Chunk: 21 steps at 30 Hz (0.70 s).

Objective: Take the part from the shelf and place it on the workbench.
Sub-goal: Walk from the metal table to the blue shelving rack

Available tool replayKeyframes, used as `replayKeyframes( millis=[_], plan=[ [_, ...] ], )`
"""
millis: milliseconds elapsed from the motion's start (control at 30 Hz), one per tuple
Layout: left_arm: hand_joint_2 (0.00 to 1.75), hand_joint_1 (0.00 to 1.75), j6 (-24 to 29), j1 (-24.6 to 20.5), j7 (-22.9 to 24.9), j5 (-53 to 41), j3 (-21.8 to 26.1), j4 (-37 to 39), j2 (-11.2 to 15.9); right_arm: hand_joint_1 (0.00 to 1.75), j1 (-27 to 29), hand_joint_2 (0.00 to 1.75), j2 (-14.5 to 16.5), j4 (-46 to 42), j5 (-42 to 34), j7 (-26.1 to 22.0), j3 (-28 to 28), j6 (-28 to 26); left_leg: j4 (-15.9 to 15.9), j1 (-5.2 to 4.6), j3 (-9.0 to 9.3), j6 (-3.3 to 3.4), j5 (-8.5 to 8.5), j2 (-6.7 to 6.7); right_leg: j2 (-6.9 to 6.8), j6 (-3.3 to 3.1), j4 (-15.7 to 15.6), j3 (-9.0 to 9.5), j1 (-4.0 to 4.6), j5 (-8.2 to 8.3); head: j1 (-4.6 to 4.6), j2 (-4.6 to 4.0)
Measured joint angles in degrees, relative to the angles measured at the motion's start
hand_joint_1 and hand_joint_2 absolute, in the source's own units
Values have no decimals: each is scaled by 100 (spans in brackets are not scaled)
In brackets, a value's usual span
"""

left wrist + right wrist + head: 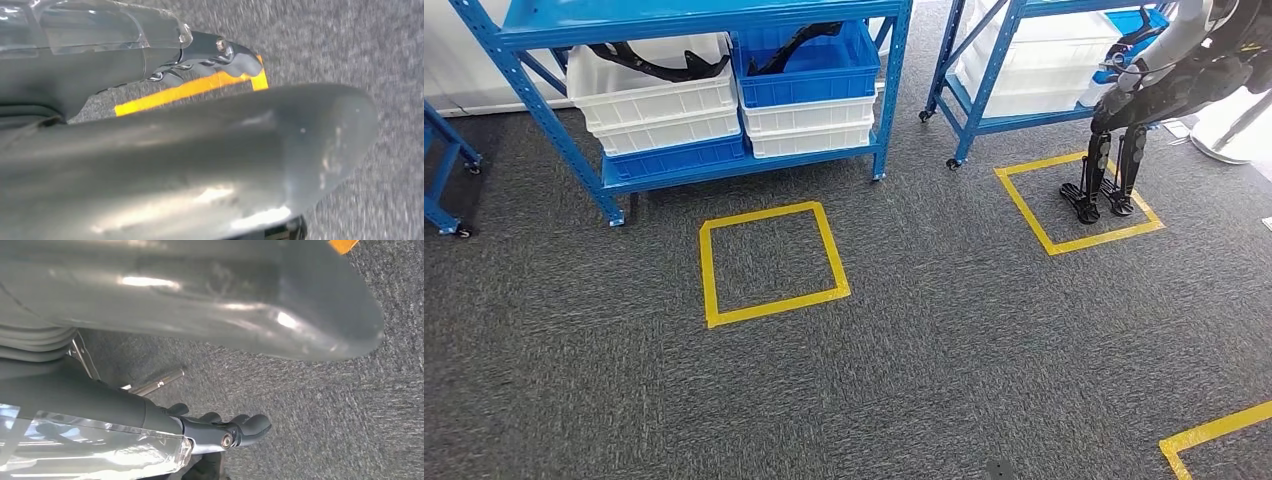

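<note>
A long black part (659, 62) lies in the upper white bin (654, 100) on the blue shelf (724, 165) straight ahead. A second black part (799, 42) lies in the blue bin (809, 70) beside it. My left hand (100, 65) hangs over the grey carpet, its thick thumb (250, 150) stretched out and its dark fingers (220, 60) loosely bent, holding nothing. My right hand (125, 405) hangs the same way above the carpet, with its fingers (240, 430) apart from the thumb (225, 305) and nothing held.
A yellow tape square (769, 262) marks the floor in front of the shelf. Another humanoid robot (1144, 90) stands in a second yellow square (1079, 205) at a second blue shelf (1024, 110) on the right. A yellow tape corner (1214, 432) lies near right.
</note>
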Motion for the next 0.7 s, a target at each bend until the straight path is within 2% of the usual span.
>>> replayKeyframes(
  millis=[33, 67, 133, 167, 200, 233, 333, 367, 433, 467, 500, 533, 567, 600, 633, 667, 700],
  plan=[
    [0, 0, -1, 3, 1, 0, 0, 0, -1, 0, 8, 0, 0, 0, -3, 0, -1, 3, 0, -2, 30, -1, -23, 1, -2, 1, 94, -83, -5, 58, 16, 0],
    [0, 0, -1, 4, 1, 0, 0, 0, -1, 0, 15, 0, 0, 0, -5, 0, -1, 5, 0, -2, 68, -8, -46, -2, -3, -9, -38, -58, -8, 229, 36, 0],
    [0, 0, 0, -1, 1, -1, 0, 0, -2, 0, 20, 0, -2, 0, -7, 0, -1, 8, -4, -3, 145, -39, -99, -9, -4, -53, -730, 208, -5, 683, 79, 0],
    [0, 0, 1, -8, 1, -1, 0, 0, -3, 0, 17, 0, -2, 0, -6, 0, 0, 9, -4, -10, 170, -64, -124, -14, -5, -80, -1063, 349, 5, 816, 99, 0],
    [0, 0, 1, -15, 1, -1, 0, 0, -4, 0, 14, 0, -3, 0, -5, 0, 1, 11, -10, -14, 181, -95, -140, -17, -6, -108, -1281, 443, 19, 865, 116, 0],
    [0, 0, 1, -20, 1, -1, 0, 0, -5, 0, 12, 0, -4, 0, -5, 0, 1, 14, -22, -16, 182, -128, -149, -20, -7, -135, -1369, 484, 34, 836, 127, 0],
    [0, 0, -1, -28, 1, -1, 0, 0, -9, 0, 17, 0, -3, 0, 5, -1, -1, 26, -57, -13, 222, -229, -183, -19, -11, -231, -1494, 549, 32, 822, 128, 0],
    [0, 0, -2, -33, 1, 0, 0, 0, -10, 0, 16, 0, -4, -1, 33, -2, -2, 32, 37, -15, 190, -252, -250, -20, -16, -267, -1545, 589, 21, 832, 110, 0],
    [0, 0, -2, -34, 1, 0, 0, 0, -12, 0, 3, 0, -8, -2, 134, -1, 2, 43, 597, -17, -98, -278, -518, -27, -45, -325, -1602, 651, 15, 832, 42, 0],
    [0, 0, -2, -32, 2, 1, 0, 0, -14, 0, -1, 0, -9, -2, 191, 6, 5, 47, 982, -17, -328, -286, -661, -30, -65, -347, -1605, 666, 25, 817, 6, 0],
    [0, 0, -2, -28, 4, 1, 0, 0, -16, 0, 1, 0, -9, -2, 234, 16, 9, 50, 1295, -19, -535, -292, -733, -32, -89, -359, -1603, 682, 36, 797, -18, 0],
    [0, 0, -2, -23, 7, 1, 0, 1, -16, 0, 8, 0, -8, -1, 263, 27, 11, 52, 1437, -21, -663, -292, -697, -29, -112, -365, -1602, 706, 48, 772, -32, 0],
    [0, 0, -2, -18, 10, 1, 0, 1, -16, 0, 14, 0, -7, -1, 283, 38, 13, 55, 1371, -25, -688, -286, -546, -15, -142, -362, -1598, 740, 56, 742, -38, 0],
    [0, 0, -2, -14, 12, 1, 0, 2, -14, 0, 18, 0, -7, 0, 297, 45, 14, 56, 1110, -29, -609, -273, -311, 15, -177, -354, -1591, 782, 61, 706, -45, 0],
    [0, 0, -2, -11, 14, 1, 0, 2, -13, 0, 19, 0, -7, 0, 309, 50, 15, 58, 756, -40, -474, -252, -75, 109, -217, -338, -1581, 827, 65, 663, -54, 0],
    [0, 0, -2, -15, 14, 1, 0, 2, -11, 0, 15, 0, -7, -1, 318, 54, 16, 58, 426, -75, -339, -226, 85, 263, -258, -311, -1561, 864, 79, 612, -70, 0],
    [0, 0, -2, -26, 15, 1, 0, 2, -11, 0, 13, 0, -8, -1, 324, 56, 17, 59, 205, -105, -245, -185, 161, 383, -304, -281, -1547, 890, 92, 569, -88, 0]
  ],
)
